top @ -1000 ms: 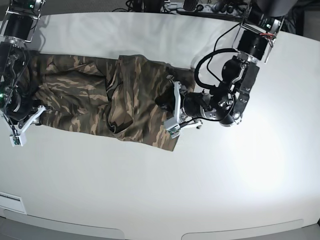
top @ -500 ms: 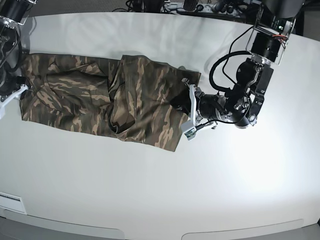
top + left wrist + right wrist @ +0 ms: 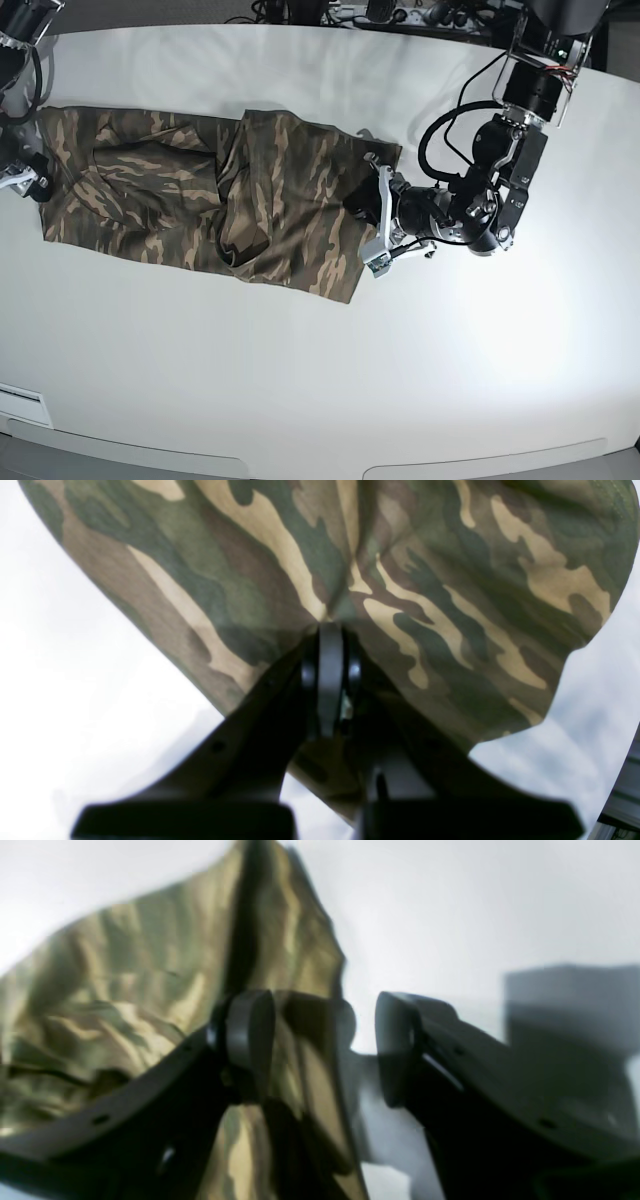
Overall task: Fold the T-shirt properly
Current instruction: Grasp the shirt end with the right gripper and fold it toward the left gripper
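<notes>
The camouflage T-shirt [image 3: 200, 200] lies lengthwise across the white table [image 3: 330, 380], its right half folded over in a thicker layer. My left gripper [image 3: 360, 205] is at the shirt's right edge. In the left wrist view it [image 3: 327, 630] is shut, pinching a pleat of the T-shirt [image 3: 400, 570]. My right gripper [image 3: 28, 178] is at the shirt's left end. In the right wrist view it [image 3: 325, 1045] is open, with one finger [image 3: 250, 1040] over the T-shirt's edge [image 3: 125, 1000] and the other over bare table.
Cables and dark equipment [image 3: 400, 12] lie along the table's far edge. The table's front edge [image 3: 300, 465] runs along the bottom. The left arm's body and cable loop [image 3: 480, 190] stand right of the shirt.
My right arm has moved left, to the edge of the shirt's left end. My left gripper has shifted a little to the right along the shirt's right edge.
</notes>
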